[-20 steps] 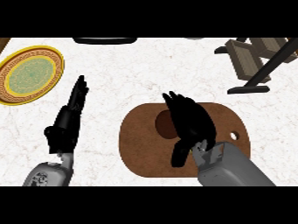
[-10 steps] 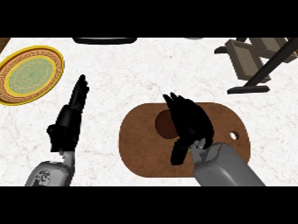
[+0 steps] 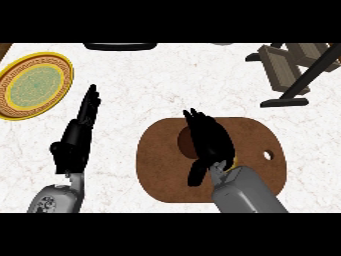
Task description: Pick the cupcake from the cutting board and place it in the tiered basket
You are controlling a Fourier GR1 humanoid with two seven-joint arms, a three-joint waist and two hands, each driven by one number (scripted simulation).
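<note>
Little has moved since the earlier frames: the left arm keeps its place, the right has shifted a little to the left. Right robot hand (image 3: 211, 145) lies over the oblong brown cutting board (image 3: 256, 134), fingers extended and thumb splayed wide, closed on nothing visible. The cupcake is mostly hidden beneath it; only a dark round patch (image 3: 185, 141) shows on the board at the left edge of the fingers. Left robot hand (image 3: 77, 136) rests open over the white worktop (image 3: 147, 80), near a yellow-rimmed plate (image 3: 31, 85). The tiered basket (image 3: 295, 70) stands well apart, at upper right.
</note>
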